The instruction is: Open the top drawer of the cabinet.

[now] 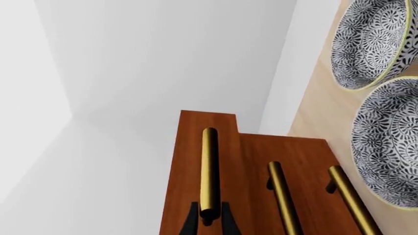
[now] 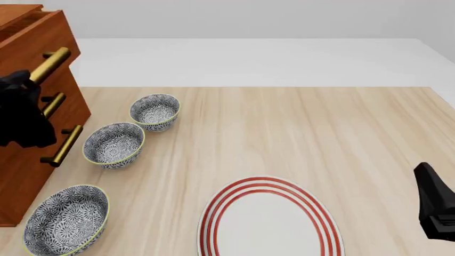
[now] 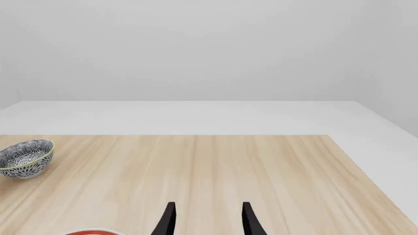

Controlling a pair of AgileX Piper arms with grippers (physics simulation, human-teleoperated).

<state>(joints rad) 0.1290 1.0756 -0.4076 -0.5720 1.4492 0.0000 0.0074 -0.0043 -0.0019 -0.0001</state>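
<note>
so, my inventory, left to right:
cabinet [image 2: 29, 133]: reddish-brown wood, at the far left edge of the table [image 2: 299, 133]; three brass bar handles on the front that faces the bowls.
top drawer [image 2: 32, 37]: uppermost box of the cabinet; on my left wrist feed [image 1: 196, 147] its front stands out past the two lower fronts, so it is partly out.
top handle [image 1: 209, 171]: brass bar, running between my left fingers.
left gripper [image 1: 209, 223]: at the near end of the top handle, one black finger on each side of the bar, closed narrowly around it; on the front feed it shows as a dark mass [image 2: 21, 114] against the cabinet front.
bowls: three, black-and-white patterned with yellow-green rims, in a row just beside the cabinet; far bowl [image 2: 155, 111], middle bowl [image 2: 114, 144], near bowl [image 2: 65, 220].
plate [image 2: 270, 221]: white with red rings, near edge of the table, between the arms.
right gripper [image 3: 207, 220]: low at the table's right side, well apart from the cabinet, fingers spread with bare table between them, holding nothing.
</note>
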